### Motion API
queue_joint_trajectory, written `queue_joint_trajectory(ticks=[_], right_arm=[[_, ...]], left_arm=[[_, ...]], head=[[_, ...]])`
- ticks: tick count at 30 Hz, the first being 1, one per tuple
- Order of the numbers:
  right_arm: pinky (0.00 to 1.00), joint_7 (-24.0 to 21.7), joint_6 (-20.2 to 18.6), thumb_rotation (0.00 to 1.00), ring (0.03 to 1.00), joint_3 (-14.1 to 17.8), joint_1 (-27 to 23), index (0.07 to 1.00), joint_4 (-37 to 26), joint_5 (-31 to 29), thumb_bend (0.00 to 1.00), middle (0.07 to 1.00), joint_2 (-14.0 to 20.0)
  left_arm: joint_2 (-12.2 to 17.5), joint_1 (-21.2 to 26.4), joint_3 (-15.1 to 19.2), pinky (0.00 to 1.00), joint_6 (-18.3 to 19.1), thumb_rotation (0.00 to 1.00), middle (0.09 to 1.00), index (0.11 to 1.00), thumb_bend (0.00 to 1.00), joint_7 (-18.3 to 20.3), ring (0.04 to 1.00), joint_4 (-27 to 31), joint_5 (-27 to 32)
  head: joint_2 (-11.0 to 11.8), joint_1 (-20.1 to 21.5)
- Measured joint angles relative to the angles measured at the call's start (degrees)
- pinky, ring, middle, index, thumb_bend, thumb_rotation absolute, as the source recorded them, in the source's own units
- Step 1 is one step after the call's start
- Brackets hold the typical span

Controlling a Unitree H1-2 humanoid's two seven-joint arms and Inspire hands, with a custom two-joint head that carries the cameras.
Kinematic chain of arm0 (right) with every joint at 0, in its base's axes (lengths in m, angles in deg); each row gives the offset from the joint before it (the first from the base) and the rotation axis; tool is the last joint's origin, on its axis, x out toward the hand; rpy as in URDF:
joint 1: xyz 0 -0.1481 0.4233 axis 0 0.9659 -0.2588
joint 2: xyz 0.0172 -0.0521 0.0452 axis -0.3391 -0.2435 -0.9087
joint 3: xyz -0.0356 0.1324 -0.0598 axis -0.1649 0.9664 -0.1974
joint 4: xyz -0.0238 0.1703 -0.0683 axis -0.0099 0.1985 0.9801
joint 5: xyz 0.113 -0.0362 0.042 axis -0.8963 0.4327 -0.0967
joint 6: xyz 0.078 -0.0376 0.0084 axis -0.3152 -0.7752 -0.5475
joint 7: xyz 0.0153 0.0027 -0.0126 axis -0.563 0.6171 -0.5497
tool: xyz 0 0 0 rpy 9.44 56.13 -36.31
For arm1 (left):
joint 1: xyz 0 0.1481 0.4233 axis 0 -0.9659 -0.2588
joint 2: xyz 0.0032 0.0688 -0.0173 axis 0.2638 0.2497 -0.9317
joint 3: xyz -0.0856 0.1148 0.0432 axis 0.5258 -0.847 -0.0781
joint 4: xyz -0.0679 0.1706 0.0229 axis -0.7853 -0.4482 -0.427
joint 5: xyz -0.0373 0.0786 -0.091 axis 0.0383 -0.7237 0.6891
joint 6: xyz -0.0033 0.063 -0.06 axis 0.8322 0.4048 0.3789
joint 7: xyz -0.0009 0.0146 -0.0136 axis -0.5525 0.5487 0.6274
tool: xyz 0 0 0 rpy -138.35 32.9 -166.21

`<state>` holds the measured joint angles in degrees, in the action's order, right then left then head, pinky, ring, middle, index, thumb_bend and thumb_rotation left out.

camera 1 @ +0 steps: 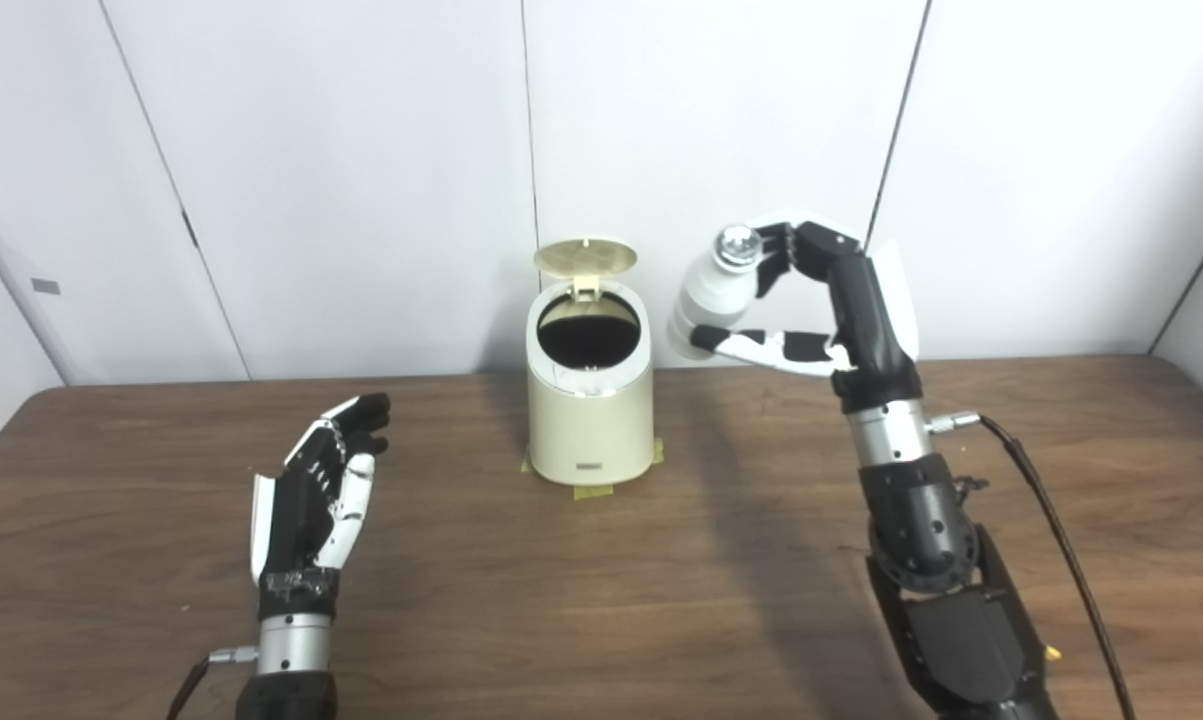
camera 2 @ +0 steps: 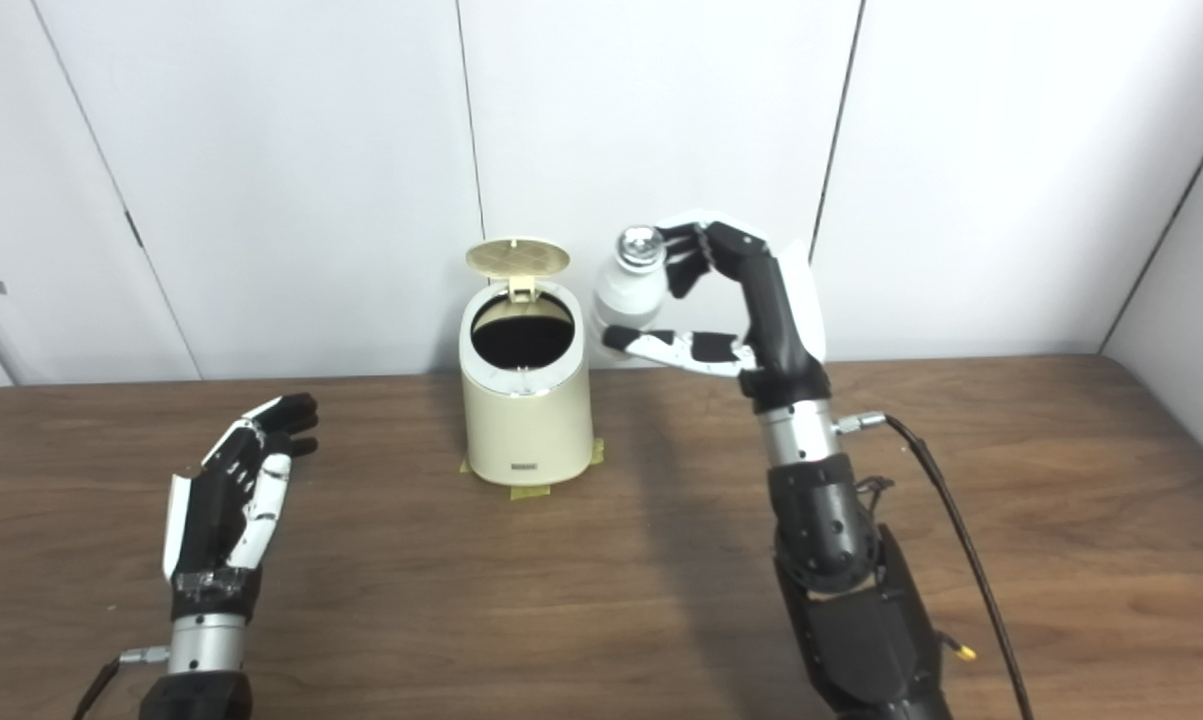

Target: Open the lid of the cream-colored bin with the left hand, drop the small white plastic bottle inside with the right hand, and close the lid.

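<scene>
**Bottle aloft beside the open bin**

Here's the wide brown surface (camera 1: 721,600), wood-grained, backed by white wall panels (camera 1: 341,180). Standing at the far middle is the cream-colored bin (camera 1: 591,420), upright on bits of yellow tape, its dark mouth wide open. And the lid (camera 1: 585,257) is up, tipped back on its hinge at the rear rim!

Over on the right, the right hand (camera 1: 811,300) is raised high above the surface, just to the right of the bin's top, and its fingers (camera 1: 776,347) are pinching the small white plastic bottle (camera 1: 711,290): thumb underneath, the others curled over the silvery cap. The bottle tilts, clear of the bin, beside the opening rather than over it.

Down at the near left, the left hand (camera 1: 326,490) is well apart from the bin, fingers half curled and held together, holding nothing.
</scene>
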<state>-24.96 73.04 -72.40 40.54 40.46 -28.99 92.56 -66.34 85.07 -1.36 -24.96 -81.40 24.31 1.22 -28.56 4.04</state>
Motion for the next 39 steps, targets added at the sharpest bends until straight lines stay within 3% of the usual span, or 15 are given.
queue_joint_trajectory(ticks=[3, 7, 11, 20, 25, 30, 39], right_arm=[[0.33, -0.97, -0.05, 0.0, 0.406, -0.75, -1.14, 0.529, -0.01, 0.2, 0.51, 0.479, -0.83], [0.29, -1.86, -0.53, 0.0, 0.391, -1.22, -2.53, 0.534, 0.87, 0.14, 0.51, 0.481, -1.67], [0.24, -1.21, 1.61, 0.0, 0.366, -2.39, -3.83, 0.529, 4.29, 2.87, 0.51, 0.494, -2.03], [0.32, -0.5, 6.85, 0.0, 0.404, -5.36, -6.18, 0.519, 10.77, 3.82, 0.51, 0.499, -2.35], [0.29, 5.03, 7.77, 0.0, 0.386, -11.73, -8.73, 0.514, 14.12, 6.68, 0.51, 0.506, -0.65], [0.36, 12.63, 8.0, 0.0, 0.421, -18.74, -11.19, 0.494, 18.5, 8.75, 0.52, 0.495, 2.3], [0.39, 21.7, 8.01, 0.0, 0.437, -26.55, -13.06, 0.488, 22.92, 10.21, 0.52, 0.486, 5.12]], left_arm=[[-0.06, 0.09, -0.01, 0.72, 0.0, 0.62, 0.778, 0.758, 0.32, -0.05, 0.779, -0.14, 0.0], [-0.11, 0.11, -0.02, 0.7, 0.0, 0.6, 0.776, 0.757, 0.32, -0.17, 0.772, -0.16, 0.0], [-0.2, 0.12, -0.03, 0.7, 0.0, 0.59, 0.77, 0.751, 0.32, -0.45, 0.766, -0.16, 0.0], [-0.2, 0.12, -0.15, 0.71, 0.0, 0.6, 0.775, 0.757, 0.33, -0.5, 0.771, -0.16, 0.0], [-0.21, 0.13, -0.26, 0.71, 0.0, 0.59, 0.775, 0.757, 0.32, -0.52, 0.769, -0.15, -0.02], [-0.2, 0.15, -0.44, 0.7, -0.01, 0.59, 0.775, 0.757, 0.32, -0.67, 0.77, -0.11, -0.84], [-0.19, 0.07, -0.49, 0.7, -0.01, 0.59, 0.774, 0.756, 0.32, -0.68, 0.77, 0.04, -0.99]], head=[[0.17, -0.26], [0.26, -0.35], [0.26, -0.53], [0.26, -0.79], [0.09, -0.88], [0.18, -1.14], [0.0, -1.23]])
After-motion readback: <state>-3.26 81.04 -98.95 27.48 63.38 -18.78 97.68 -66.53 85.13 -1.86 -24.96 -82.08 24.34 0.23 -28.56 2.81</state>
